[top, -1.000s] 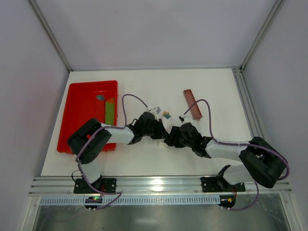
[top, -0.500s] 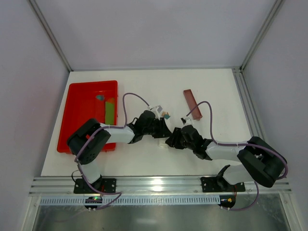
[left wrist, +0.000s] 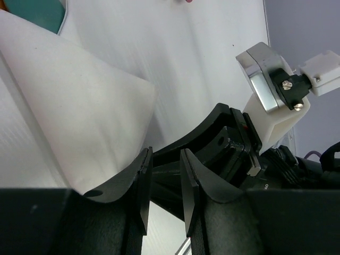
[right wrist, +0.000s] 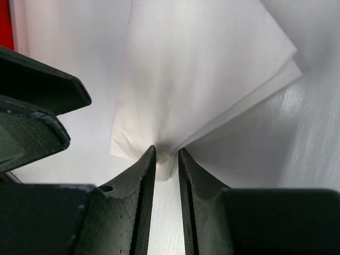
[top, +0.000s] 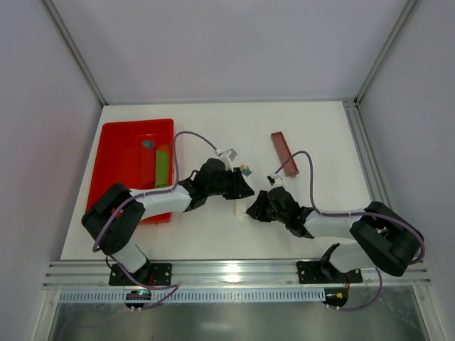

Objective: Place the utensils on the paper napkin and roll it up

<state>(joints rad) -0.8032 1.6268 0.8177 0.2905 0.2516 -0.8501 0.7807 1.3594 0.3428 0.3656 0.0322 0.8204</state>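
Observation:
The paper napkin is a white folded sheet lying on the white table. My right gripper is shut on a small fold at the napkin's near edge. In the top view it sits just right of centre. My left gripper is open with a narrow gap and nothing between its jaws. The napkin lies just outside its left finger, and the right gripper's black body shows through the gap. In the top view the left gripper is close above the right one, and the napkin is mostly hidden between them. The utensils' coloured ends show at the napkin's far end.
A red tray stands at the left with a green strip in it. A flat reddish-brown bar lies at the back right. A small teal utensil end shows beyond the napkin. Purple cables loop over both arms.
The left arm's base link has swung left and its gripper has risen. The right gripper has hardly moved, still on the napkin.

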